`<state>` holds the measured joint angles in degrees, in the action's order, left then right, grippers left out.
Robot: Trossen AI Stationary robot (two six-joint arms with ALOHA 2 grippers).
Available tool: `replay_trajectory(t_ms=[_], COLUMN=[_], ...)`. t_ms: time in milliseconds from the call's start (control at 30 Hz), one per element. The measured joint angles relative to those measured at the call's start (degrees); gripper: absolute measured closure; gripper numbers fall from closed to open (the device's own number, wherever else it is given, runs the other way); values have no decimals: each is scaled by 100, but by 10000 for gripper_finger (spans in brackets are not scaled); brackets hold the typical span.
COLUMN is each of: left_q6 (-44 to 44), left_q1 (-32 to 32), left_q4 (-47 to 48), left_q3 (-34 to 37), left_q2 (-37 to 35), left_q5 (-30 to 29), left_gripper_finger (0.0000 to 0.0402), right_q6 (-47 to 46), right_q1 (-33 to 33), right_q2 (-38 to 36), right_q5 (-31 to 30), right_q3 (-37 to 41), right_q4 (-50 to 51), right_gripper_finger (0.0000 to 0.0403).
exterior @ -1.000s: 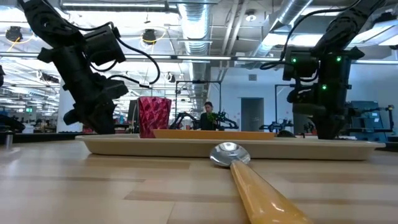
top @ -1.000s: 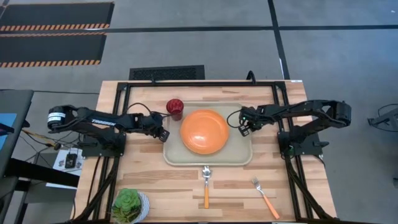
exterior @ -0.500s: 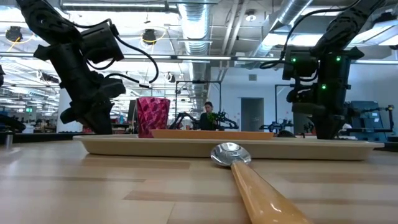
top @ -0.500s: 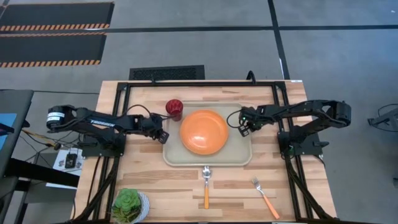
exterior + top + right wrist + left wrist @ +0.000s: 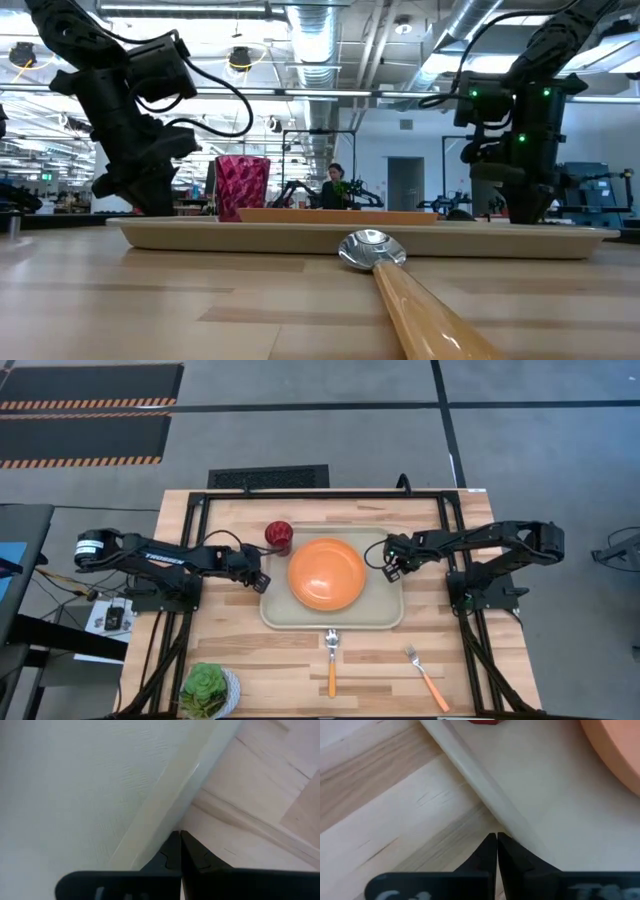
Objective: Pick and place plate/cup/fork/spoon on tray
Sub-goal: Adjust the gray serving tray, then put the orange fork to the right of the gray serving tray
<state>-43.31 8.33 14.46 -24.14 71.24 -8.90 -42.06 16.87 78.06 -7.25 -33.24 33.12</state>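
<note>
Two grippers rest at the tray's (image 5: 333, 618) short rims: the left gripper (image 5: 261, 577) on the left edge, the right gripper (image 5: 392, 563) on the right edge, jaws shut empty at the rim in both wrist views. Compared with a second ago, the whole tray has slid a bit to the left, carrying the plate (image 5: 327, 572) with it, and the cup (image 5: 278, 535) at the far-left corner got nudged left too. So it looks more like repositioning than loading. The spoon (image 5: 331, 659) and fork (image 5: 426, 677) lie on the table (image 5: 470, 675) near the front, untouched. Whether the cup sits on the tray or just off its corner is hard to tell. The fork is out of sight in the low view.
</note>
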Motion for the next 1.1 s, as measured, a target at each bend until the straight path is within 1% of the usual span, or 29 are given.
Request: replay_trajectory(t_ms=[200,300,433,633,700,800,900,1000,1100], left_q6=[252,432,629,872,1016,1235,1529,1781,1953], left_q1=[177,311,431,401,366,285,125,-35,-144], left_q4=[186,456,899,1147,955,461,-307,-946,-1176], left_q3=[-3,-4,-4,7,135,535,1036,1494,1818], left_q2=[-135,-422,-1040,-2188,-2593,-3217,-3843,-4391,-4864], left_q5=[-40,-62,-305,-549,-566,-321,31,289,465], left_gripper_finger=[401,401,401,401,401,401,401,401,401], right_q6=[88,191,391,517,513,338,-174,-859,-1689], right_q1=[121,213,326,271,147,-189,-813,-1699,-2736], right_q2=[-22,-22,-22,-50,-186,-552,-913,-1167,-1209], right_q5=[-2,-8,-34,-616,-738,-603,-539,-563,-619], right_q3=[-2,-2,-69,-726,-924,-970,-972,-972,-972], right_q4=[80,99,286,1626,1838,1629,1444,1139,793], right_gripper_finger=[387,383,387,396,396,398,400,400,400])
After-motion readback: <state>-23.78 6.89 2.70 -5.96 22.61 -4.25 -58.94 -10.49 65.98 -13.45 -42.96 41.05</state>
